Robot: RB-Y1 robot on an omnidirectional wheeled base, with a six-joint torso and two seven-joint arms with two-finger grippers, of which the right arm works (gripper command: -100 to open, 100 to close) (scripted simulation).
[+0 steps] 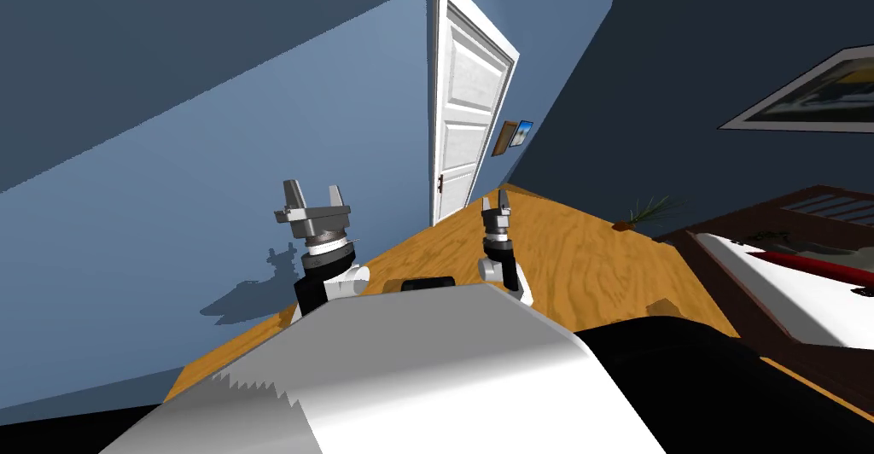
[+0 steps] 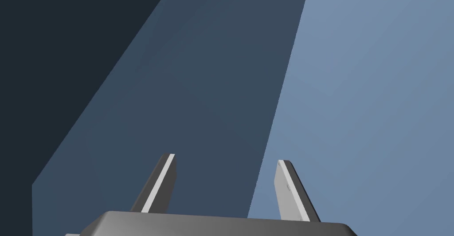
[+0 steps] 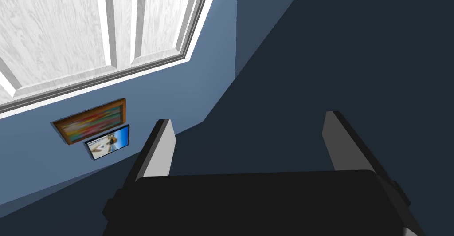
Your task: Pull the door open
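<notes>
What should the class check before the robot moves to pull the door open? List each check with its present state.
1. The door is shut in its frame: ok.
2. The handle is found, dark, at the door's edge: ok.
3. Whether the handle is a knob or a lever: cannot tell.
4. The right gripper is open: ok.
5. The left gripper is open: ok.
6. A gripper is at the handle: not ok; both are well short of the door.
</notes>
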